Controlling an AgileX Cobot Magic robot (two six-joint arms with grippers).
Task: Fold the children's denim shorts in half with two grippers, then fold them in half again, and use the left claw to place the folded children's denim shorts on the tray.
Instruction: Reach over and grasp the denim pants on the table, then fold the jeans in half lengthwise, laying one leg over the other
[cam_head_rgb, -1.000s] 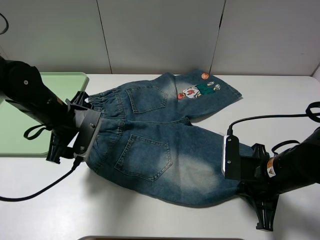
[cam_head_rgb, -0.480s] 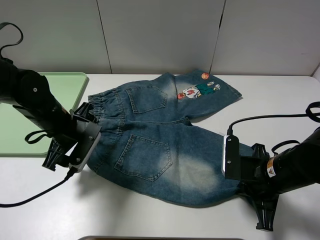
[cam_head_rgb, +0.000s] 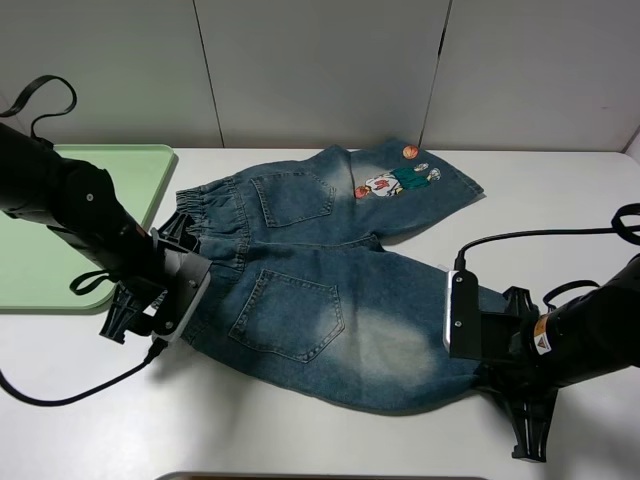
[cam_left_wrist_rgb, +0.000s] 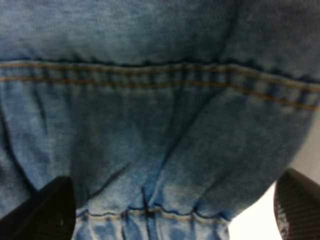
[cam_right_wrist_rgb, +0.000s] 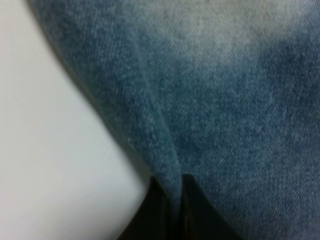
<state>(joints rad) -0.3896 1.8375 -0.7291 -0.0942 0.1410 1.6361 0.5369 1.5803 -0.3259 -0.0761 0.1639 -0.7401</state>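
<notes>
On my right wrist feed, the children's denim shorts (cam_right_wrist_rgb: 225, 100) fill most of the picture, close up and slightly soft in focus. I see washed blue denim with a pale bleached patch fading into darker weave. The right gripper (cam_right_wrist_rgb: 172, 202) has its 2 black fingers (cam_right_wrist_rgb: 202, 217) pressed together on a raised ridge of the cloth, right by the fabric's curved edge. Beyond that edge I see only the white table (cam_right_wrist_rgb: 55, 165), meeting the denim along the whole curve.
</notes>
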